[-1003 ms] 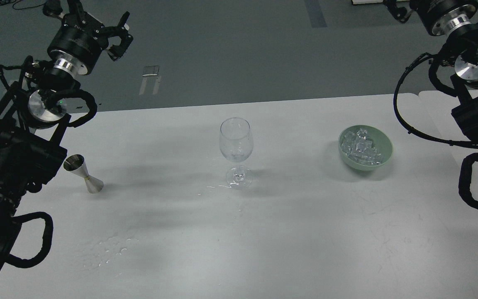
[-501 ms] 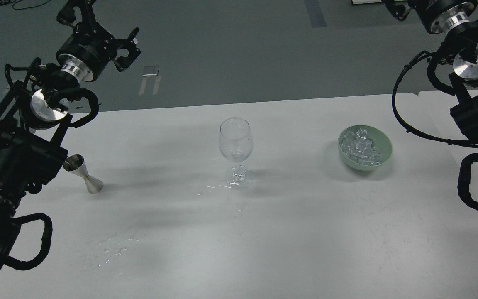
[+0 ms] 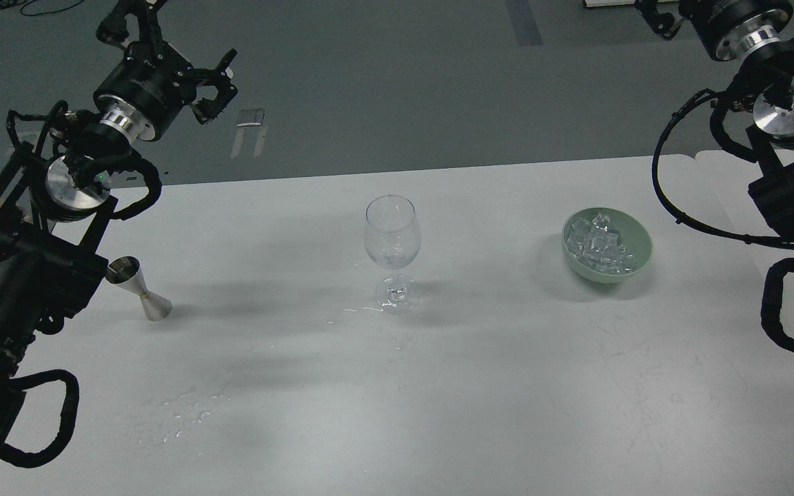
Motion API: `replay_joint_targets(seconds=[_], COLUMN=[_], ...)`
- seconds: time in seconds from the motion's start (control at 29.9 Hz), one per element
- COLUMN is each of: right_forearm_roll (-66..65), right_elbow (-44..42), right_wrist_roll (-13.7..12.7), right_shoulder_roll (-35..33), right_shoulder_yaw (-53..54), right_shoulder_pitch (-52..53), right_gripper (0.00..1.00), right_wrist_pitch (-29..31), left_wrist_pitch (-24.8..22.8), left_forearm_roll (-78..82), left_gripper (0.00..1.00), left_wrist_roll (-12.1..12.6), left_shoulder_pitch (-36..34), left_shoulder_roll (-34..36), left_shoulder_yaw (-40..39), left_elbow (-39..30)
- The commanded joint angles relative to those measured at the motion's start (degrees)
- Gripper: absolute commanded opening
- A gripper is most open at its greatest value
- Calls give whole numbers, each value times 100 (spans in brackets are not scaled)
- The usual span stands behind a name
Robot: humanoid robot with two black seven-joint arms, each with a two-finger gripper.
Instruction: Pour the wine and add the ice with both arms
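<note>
The left gripper [image 3: 175, 43] is raised well above and behind the table's [image 3: 438, 399] far left edge, its black fingers spread apart and empty. Below it and nearer me, far to the left of the wine glass [image 3: 391, 251], stands the steel jigger [image 3: 139, 288], an hourglass-shaped measure leaning in this view, its open mouth toward the left arm and its base toward the glass; whether it holds any wine I cannot tell, since the liquid is colourless. The jigger lies downward and toward me from the left gripper, partly tucked beside that arm's forearm, and its long axis runs near upright, so I judge a grasp would have to come from the side at its narrow waist. A few spilt droplets [image 3: 176, 417] lie on the table in front of the jigger, and a thin wet streak sits just left of the glass foot. The wine glass stands upright at the table's middle, and looks nearly empty. Right of the glass, well apart from it, a green bowl [image 3: 638, 242] holds the ice [image 3: 600, 242] heaped in clear cubes. The right gripper is cut off at the top edge, so its state is not visible; that arm is the nearer one to the bowl, the left arm nearer the jigger.
</note>
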Motion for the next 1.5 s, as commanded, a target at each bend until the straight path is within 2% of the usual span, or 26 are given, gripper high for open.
replay_joint_targets(seconds=[0.0,0.07,0.2,0.27,0.33,0.47,0.57,0.7,1.0,1.07,1.2,1.3,1.47], right_forearm_roll=[0,0,0,0,0,0,0,-9,-9,-9,-9,-9,-18], right_elbow=[10,37,98,133,160,160,160,160,160,160,169,169,177], right_wrist_roll=[5,5,5,14,14,6,6,5,5,5,5,5,5], right_shoulder_roll=[-4,-4,-22,-65,-66,-74,-92,-136,-136,-136,-136,-136,-136], right_shoulder_yaw=[1,1,10,10,1,1,1,-8,-17,-17,-17,-8,-8], right_shoulder_pitch=[-39,-83,-153,-215,-241,-294,-320,-355,-364,-373,-382,-417,-452], right_gripper=[100,100,100,100,100,100,100,100,100,100,100,100,100], right_wrist_pitch=[17,17,26,26,26,26,26,17,8,-1,-9,-18,-36], left_wrist_pitch=[2,11,11,2,19,256,731,679,749,801,1258,1259,1206], left_forearm_roll=[-8,-8,-52,-280,-429,-579,-1176,-1686,-1713,-1731,-1740,-1740,-1740], left_gripper=[98,98,98,98,98,96,95,96,96,96,95,95,94], left_wrist_roll=[7,7,24,42,42,59,59,121,103,103,112,112,112], left_shoulder_pitch=[347,820,1647,2462,2999,3862,4828,5795,6430,6430,6413,6412,6203], left_shoulder_roll=[380,748,1233,1435,1488,1480,1243,603,-567,-673,-1138,-1262,-1385], left_shoulder_yaw=[-4,-12,-266,-731,-1082,-1567,-2068,-2639,-2843,-2825,-2886,-2895,-2895], left_elbow=[-704,-1450,-2313,-2918,-3297,-3878,-4344,-4503,-4442,-4407,-4170,-4064,-3511])
